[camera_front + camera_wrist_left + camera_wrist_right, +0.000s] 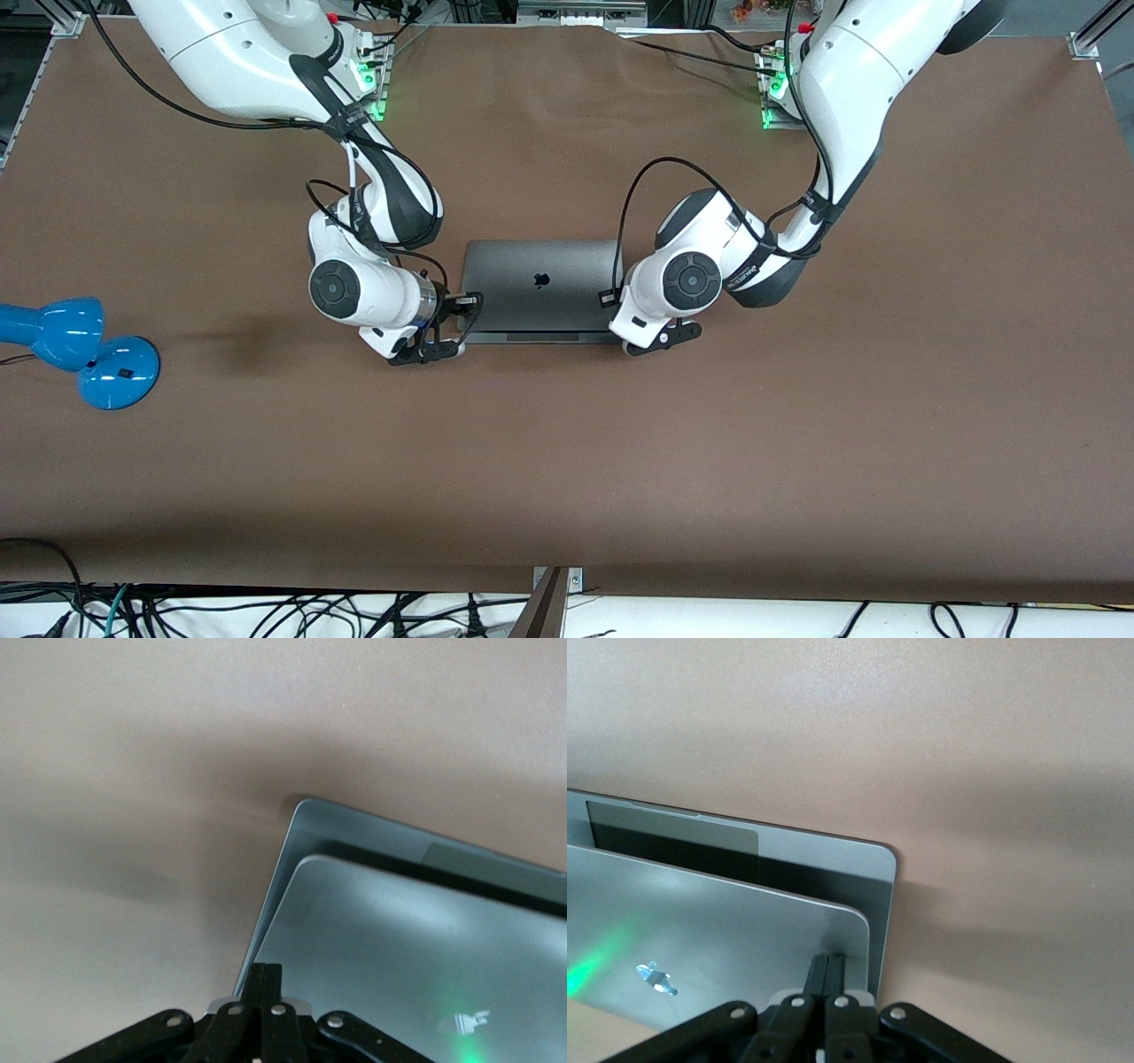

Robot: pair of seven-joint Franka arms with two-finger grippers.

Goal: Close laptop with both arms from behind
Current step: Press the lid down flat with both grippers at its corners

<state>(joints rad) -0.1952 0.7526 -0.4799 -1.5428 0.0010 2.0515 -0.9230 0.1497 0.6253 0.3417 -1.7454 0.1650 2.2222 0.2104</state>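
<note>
Laptop [540,283] sits mid-table [567,461], its lid with the logo tilted well down over the base, not yet flat. I see my left gripper [263,979] pressed to the lid's corner at the left arm's end, fingers narrowed together. My right gripper [828,970] touches the lid's other corner, fingers likewise drawn together, holding nothing. A blue lamp [84,350] rests at the right arm's end of the table.

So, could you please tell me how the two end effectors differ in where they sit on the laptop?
The left end effector presses the laptop lid near the left arm's end; the right end effector presses it near the right arm's end. The arms mirror each other. Both end effectors have closed fingers and rest against the partly lowered lid.
</note>
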